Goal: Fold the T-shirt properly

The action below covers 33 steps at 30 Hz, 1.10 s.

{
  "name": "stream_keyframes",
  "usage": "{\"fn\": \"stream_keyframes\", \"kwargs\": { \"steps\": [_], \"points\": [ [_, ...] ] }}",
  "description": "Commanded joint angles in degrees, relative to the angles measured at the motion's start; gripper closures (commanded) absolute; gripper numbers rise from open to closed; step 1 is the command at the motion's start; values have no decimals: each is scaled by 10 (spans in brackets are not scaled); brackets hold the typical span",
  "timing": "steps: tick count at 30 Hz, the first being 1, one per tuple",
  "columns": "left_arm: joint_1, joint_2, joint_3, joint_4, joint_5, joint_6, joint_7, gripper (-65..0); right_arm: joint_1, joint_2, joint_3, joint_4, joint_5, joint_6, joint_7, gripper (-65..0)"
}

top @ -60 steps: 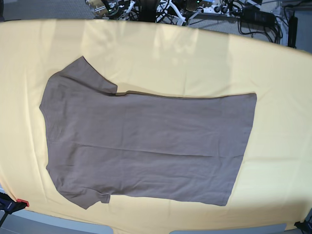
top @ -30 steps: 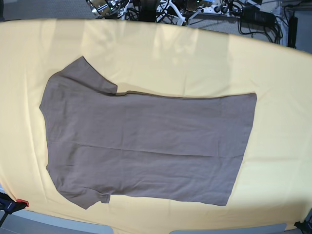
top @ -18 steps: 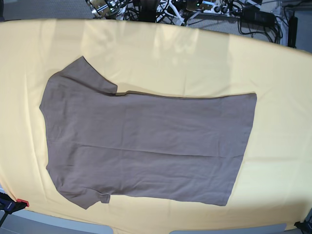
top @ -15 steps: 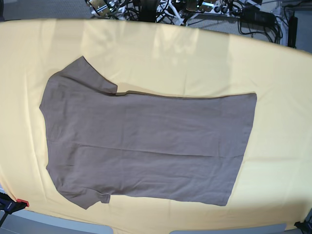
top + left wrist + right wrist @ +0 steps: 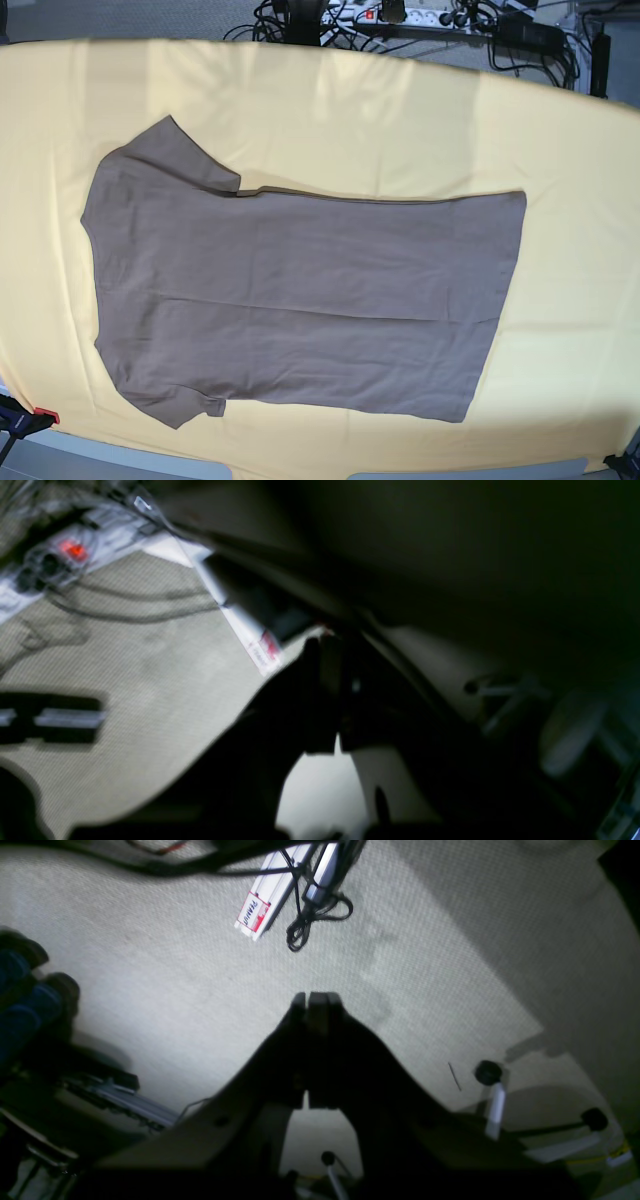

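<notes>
The taupe T-shirt lies flat and spread out on the yellow cloth, collar end to the left, hem to the right, both short sleeves out. Neither gripper shows in the base view. In the right wrist view my right gripper is shut and empty, pointing at the carpet floor. In the blurred, dark left wrist view my left gripper looks shut and empty, also over the floor. The shirt shows in neither wrist view.
A power strip and cables lie on the floor behind the table. A red clamp sits at the front left corner. A white strip with cables and a chair caster are on the carpet.
The metal arm parts that showed at the top edge of the base view have gone out of sight. The shirt has not moved.
</notes>
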Motion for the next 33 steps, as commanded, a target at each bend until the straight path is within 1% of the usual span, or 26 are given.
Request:
{"fn": "stream_keyframes", "kwargs": {
  "steps": [1,4,6,8,10,14,18,22,25,27,28,30,31,33],
  "points": [
    [28,-12,1,30,0,3,2,0,-30,10,-1,36,4,4,2,0],
    [77,-51,1,115,23,32,3,0,-99,42,-1,147,4,3,-3,0],
    [108,-75,1,169,42,48,3,0,-144,61,-1,221,4,-6,-9,0],
    [138,-96,-3,223,63,58,9,0,-187,81,-1,290,3,-27,-9,0],
    [165,-111,-15,276,84,60,21,0,-223,100,-1,357,-7,-45,-12,0],
    [212,-135,-73,382,93,60,33,0,-278,123,-1,472,-75,-93,-35,0],
    [246,-137,-156,486,87,57,51,0,-312,146,-1,560,-122,-131,-39,0],
    [279,-136,-221,579,85,38,61,0,-333,158,-1,622,-169,-172,-44,0],
    [300,-137,-253,643,76,25,62,0,-336,159,-1,663,-195,-180,-59,0],
    [308,-136,-269,682,76,26,62,0,-336,159,-1,664,-215,-181,-61,0],
    [309,-136,-277,700,76,26,62,0,-336,159,-1,664,-223,-186,-63,0],
    [309,-136,-291,708,76,25,62,0,-336,159,-1,664,-224,-199,-63,0],
    [309,-136,-298,708,76,25,62,0,-335,159,-1,664,-239,-209,-58,0],
    [307,-137,-310,708,76,26,55,0,-327,159,-1,664,-261,-207,-52,0]
  ]
}}
